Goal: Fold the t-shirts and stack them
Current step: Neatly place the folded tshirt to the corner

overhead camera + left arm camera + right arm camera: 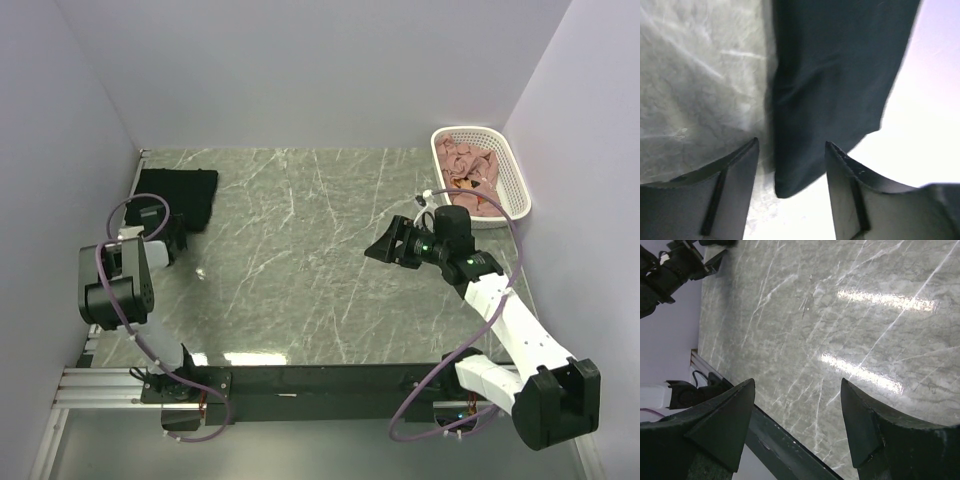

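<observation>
Black t-shirt (pixel 185 195): is lying as a flat, dark, roughly rectangular bundle at the far left corner of the table (pixel 320 270), close to the left wall.
Pink t-shirts (pixel 462 165): are sitting crumpled together inside the white basket (pixel 512 168) at the far right corner.
Left gripper (pixel 792 150): is hovering at the black t-shirt's near edge, jaws standing apart with its fabric between them.
Right gripper (pixel 797 385): is hanging over bare table, short of the basket, jaws spread wide and empty.
Handling, as judged: the cloth is looking light, limp and unbreakable, so it is likely sagging and bunching wherever it is unsupported.
Where to hold, as judged: pinching a hem or shoulder corner rather than the middle is giving the cleanest spread. A tangled pink piece may be dragging its neighbours out too.
</observation>
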Robot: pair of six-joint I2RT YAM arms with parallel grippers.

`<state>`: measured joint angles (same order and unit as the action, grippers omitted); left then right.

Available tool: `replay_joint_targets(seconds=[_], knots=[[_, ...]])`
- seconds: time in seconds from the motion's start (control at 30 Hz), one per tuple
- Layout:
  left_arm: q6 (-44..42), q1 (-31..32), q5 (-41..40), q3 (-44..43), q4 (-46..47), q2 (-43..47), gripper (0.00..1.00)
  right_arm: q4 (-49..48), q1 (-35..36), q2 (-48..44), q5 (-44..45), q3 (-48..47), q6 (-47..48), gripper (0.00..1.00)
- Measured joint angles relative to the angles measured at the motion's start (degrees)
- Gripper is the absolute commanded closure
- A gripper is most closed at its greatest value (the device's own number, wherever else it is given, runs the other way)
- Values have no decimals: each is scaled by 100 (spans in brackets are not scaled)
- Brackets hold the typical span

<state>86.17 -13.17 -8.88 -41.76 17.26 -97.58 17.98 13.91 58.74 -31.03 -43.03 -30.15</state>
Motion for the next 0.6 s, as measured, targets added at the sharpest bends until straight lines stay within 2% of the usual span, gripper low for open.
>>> replay_joint_targets(seconds=[0.2, 0.23, 0.33, 0.4, 0.6], knots=[[-37, 46, -7, -461, -103, -487, 64, -15, 0, 15, -11, 2, 0, 25], [-81, 44, -11, -575, -168, -581, 71, -26, 0, 33, -11, 2, 0, 25], [-142, 33, -48, -999, -293, -892, 83, -31, 0, 94, -9, 2, 0, 25], [-149, 28, -55, -1331, -345, -1123, 88, -31, 0, 133, -9, 2, 0, 25], [-120, 11, -55, -2277, -398, -1847, 93, 85, 0, 317, 17, -7, 2, 25]])
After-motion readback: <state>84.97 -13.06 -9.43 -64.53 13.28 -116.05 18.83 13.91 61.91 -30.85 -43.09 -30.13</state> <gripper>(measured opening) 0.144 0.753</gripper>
